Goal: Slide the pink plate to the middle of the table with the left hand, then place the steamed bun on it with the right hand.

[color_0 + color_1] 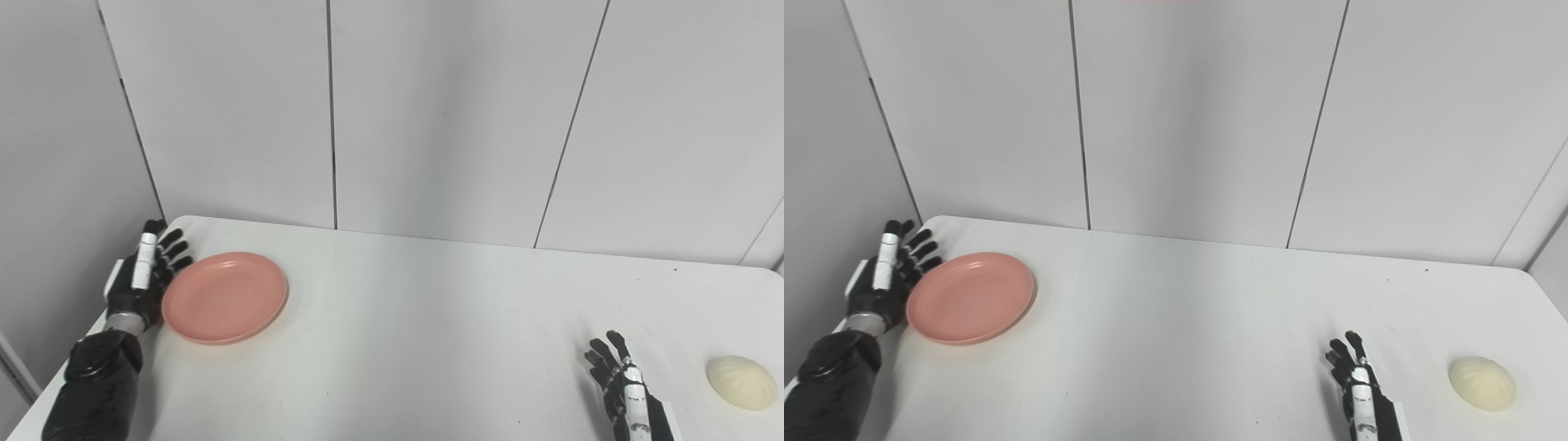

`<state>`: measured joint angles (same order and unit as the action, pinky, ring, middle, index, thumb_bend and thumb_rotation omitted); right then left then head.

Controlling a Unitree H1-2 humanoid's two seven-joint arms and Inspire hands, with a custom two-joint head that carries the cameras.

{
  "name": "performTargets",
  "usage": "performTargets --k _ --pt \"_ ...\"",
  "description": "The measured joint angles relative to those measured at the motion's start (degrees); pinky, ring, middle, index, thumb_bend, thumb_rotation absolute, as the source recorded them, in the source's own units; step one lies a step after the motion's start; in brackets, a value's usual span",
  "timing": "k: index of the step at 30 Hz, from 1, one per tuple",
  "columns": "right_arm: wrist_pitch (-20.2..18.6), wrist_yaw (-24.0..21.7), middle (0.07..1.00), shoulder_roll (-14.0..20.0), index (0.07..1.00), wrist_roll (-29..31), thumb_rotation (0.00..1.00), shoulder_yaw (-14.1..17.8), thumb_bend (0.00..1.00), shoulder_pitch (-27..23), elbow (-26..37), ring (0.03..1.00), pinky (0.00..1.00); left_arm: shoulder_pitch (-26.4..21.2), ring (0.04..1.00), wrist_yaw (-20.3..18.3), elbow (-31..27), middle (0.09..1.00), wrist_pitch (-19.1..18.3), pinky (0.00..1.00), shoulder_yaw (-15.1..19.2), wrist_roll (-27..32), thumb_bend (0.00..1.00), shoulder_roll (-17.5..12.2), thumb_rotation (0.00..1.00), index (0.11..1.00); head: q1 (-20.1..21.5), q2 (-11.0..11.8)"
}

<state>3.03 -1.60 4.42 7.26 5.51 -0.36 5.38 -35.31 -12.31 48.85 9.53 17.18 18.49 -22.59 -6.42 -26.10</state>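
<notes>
White table is filling the lower half of both views, with pale wall panels rising behind it. Nearest the camera, the right hand is sitting low at the table's near right side, its fingers spread apart and holding nothing. Just to its right, near but not touching it, the steamed bun is lying on the table. Farther back on the left side, the pink plate is resting flat close to the far left corner. The left hand is standing edge-on against the plate's left rim, fingers extended and slightly apart, gripping nothing.
</notes>
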Motion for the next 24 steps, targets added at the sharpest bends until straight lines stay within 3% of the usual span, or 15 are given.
performTargets --k 8,13,22,24 --pt "0.0 0.1 0.892 -0.1 0.938 -0.2 1.00 -0.1 0.75 0.1 0.1 0.889 0.95 3.7 0.880 -2.5 -8.1 0.885 -4.8 0.77 -0.7 1.6 0.98 2.1 0.85 0.958 0.4 -0.2" --pt "0.0 0.3 0.892 -0.1 0.942 -0.9 1.00 -0.1 0.74 0.1 0.1 0.892 0.95 4.2 0.905 -2.6 -8.6 0.906 -5.9 0.84 -1.0 1.6 0.96 2.7 0.85 0.978 0.5 -0.4" --pt "-0.3 0.3 0.891 -0.3 0.940 -1.0 0.99 -0.1 0.75 0.2 0.3 0.895 0.95 3.9 0.887 -3.0 -9.3 0.888 -6.1 0.76 -2.8 1.3 0.99 4.2 0.83 0.951 0.9 -0.4" --pt "-0.4 0.3 0.889 -0.3 0.939 -1.1 0.99 -0.1 0.75 0.3 0.4 0.892 0.95 3.6 0.883 -3.2 -9.2 0.882 -6.1 0.78 -3.1 1.3 0.98 4.7 0.84 0.954 1.1 -0.5"
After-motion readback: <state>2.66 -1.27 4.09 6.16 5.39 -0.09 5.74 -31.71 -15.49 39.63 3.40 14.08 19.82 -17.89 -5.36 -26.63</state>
